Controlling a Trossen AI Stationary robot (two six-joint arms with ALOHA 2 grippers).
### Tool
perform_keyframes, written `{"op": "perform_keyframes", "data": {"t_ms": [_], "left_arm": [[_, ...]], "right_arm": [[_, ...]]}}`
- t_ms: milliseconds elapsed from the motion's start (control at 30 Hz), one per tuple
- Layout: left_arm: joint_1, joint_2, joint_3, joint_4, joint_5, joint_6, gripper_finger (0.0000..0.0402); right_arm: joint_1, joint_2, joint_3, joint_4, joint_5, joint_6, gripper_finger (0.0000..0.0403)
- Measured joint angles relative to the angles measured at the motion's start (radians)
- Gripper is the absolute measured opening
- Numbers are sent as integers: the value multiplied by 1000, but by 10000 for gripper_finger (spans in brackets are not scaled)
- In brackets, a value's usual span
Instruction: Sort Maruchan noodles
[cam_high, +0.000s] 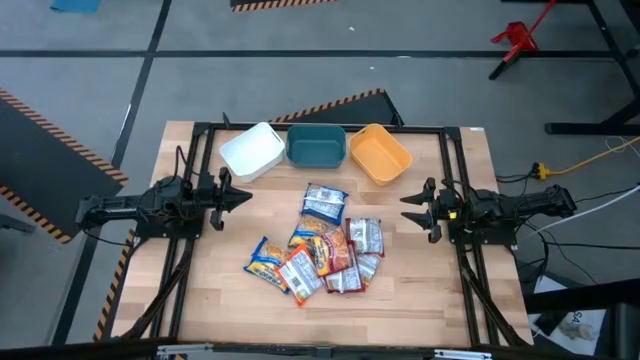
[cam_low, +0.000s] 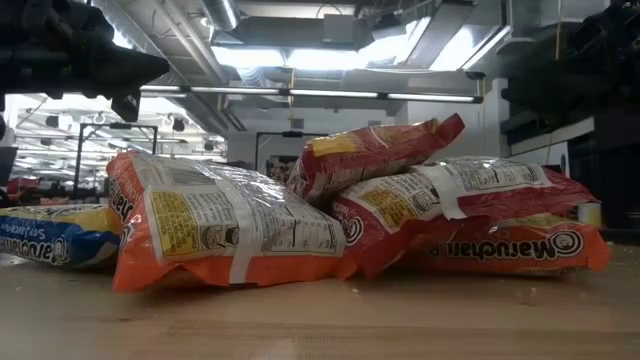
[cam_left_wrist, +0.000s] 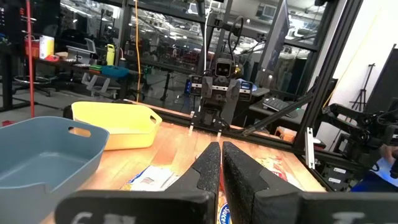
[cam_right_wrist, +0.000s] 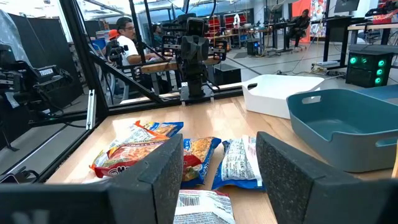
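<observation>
Several Maruchan noodle packets, blue-white, orange and red, lie in a loose heap at the table's middle, some resting partly on others; the low view shows the orange packet on the wood and one red packet propped on another. My left gripper hovers at the table's left side, shut, left of the heap. In its wrist view the left gripper points across the table over the packets. My right gripper waits at the right side, open, apart from the heap; the right gripper faces the packets.
Three bins stand along the far edge: a white bin, a teal bin and an orange bin. A black frame borders the table. People sit in the room beyond. Bare wood lies toward the near edge.
</observation>
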Motion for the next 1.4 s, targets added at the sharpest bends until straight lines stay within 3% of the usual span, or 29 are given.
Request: {"op": "perform_keyframes", "data": {"t_ms": [600, 867, 1167, 1400], "left_arm": [[0, 0, 0, 4, 0, 0, 11], [0, 0, 0, 78, -5, -23, 11], [0, 0, 0, 223, -76, 0, 11], [0, 0, 0, 311, -54, -15, 11]], "right_arm": [[0, 0, 0, 5, 1, 0, 191], [0, 0, 0, 8, 75, 33, 191], [0, 0, 0, 2, -75, 152, 191], [1, 18, 0, 115, -69, 222, 191]]}}
